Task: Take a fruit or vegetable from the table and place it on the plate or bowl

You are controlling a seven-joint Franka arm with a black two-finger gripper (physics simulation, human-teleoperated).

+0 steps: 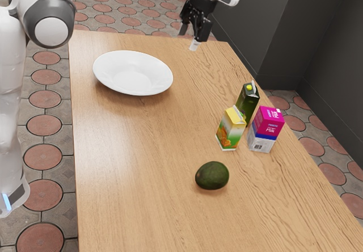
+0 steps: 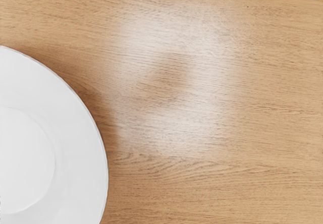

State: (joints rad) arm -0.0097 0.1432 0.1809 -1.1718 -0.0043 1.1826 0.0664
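The hand [image 1: 189, 38] hangs over the far end of the desk [image 1: 142, 167], fingers spread and holding nothing. A white plate [image 1: 133, 72] lies near it, toward the exterior view's left. The avocado [image 1: 212, 175] rests on the near part of the desk, well apart from the plate. Just beyond it stand a yellow carton [image 1: 230, 128], a green carton [image 1: 247, 101] and a pink carton [image 1: 266, 128].

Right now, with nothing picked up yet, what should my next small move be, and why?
Probably swing the gripper toward the avocado, keeping high. The gripper hangs above the table's far edge beside the white plate, holding nothing, while the avocado lies untouched near the yellow carton.
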